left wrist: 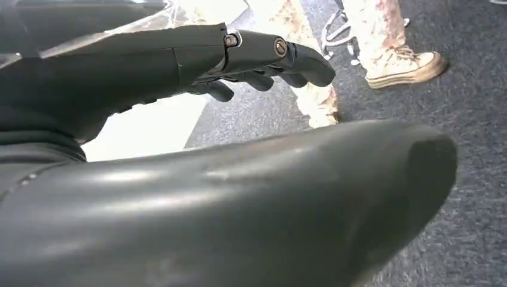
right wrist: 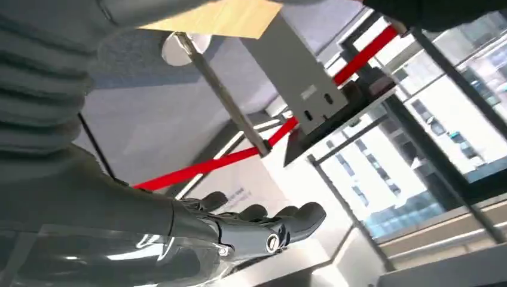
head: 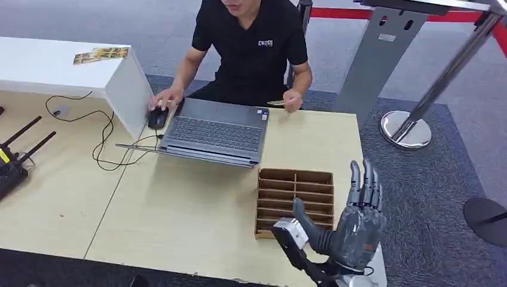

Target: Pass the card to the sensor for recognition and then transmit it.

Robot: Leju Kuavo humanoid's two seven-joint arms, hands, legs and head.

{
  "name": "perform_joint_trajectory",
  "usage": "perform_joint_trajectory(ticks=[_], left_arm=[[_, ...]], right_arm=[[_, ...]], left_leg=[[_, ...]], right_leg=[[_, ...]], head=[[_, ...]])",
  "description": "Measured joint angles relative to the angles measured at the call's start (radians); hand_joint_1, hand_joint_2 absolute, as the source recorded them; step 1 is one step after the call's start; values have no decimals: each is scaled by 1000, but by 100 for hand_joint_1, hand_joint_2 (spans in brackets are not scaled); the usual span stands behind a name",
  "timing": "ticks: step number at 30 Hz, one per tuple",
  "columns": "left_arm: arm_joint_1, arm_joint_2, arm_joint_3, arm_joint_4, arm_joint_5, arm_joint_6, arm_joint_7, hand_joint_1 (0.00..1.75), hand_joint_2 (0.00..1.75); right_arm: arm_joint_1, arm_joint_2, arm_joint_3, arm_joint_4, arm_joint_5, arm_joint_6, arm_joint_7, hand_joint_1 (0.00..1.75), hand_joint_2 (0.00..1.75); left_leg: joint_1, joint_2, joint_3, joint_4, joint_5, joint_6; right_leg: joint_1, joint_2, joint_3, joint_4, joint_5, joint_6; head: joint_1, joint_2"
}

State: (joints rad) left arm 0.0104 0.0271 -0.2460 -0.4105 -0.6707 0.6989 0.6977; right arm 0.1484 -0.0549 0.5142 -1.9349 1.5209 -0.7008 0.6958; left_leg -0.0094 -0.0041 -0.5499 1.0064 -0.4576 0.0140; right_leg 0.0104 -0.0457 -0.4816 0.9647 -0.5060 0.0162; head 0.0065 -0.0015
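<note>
With the right hand [head: 359,221] raised, fingers spread and empty, by the cardboard organizer [head: 295,200], the person's card [head: 276,103] could slip during handover.

A pale wood table [head: 179,209] holds a grey laptop [head: 215,131] and brown slotted box [head: 294,200]. The person wears a black shirt [head: 251,54]. Red barrier tape [head: 335,13] spans the upper right.

- The person's [head: 251,54] face was cut off at the head view's top edge
- The pale card [head: 276,103] in their hand [head: 292,99] was too small to read
</note>
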Motion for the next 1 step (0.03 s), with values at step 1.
perform_joint_trajectory(ticks=[1], left_arm=[[0, -2, 8, 0, -8, 0, 0, 0, 0]], right_arm=[[20, 6, -14, -19, -3, 0, 0, 0, 175]], left_leg=[[0, 0, 0, 0, 0, 0]], right_leg=[[0, 0, 0, 0, 0, 0]], head=[[1, 0]])
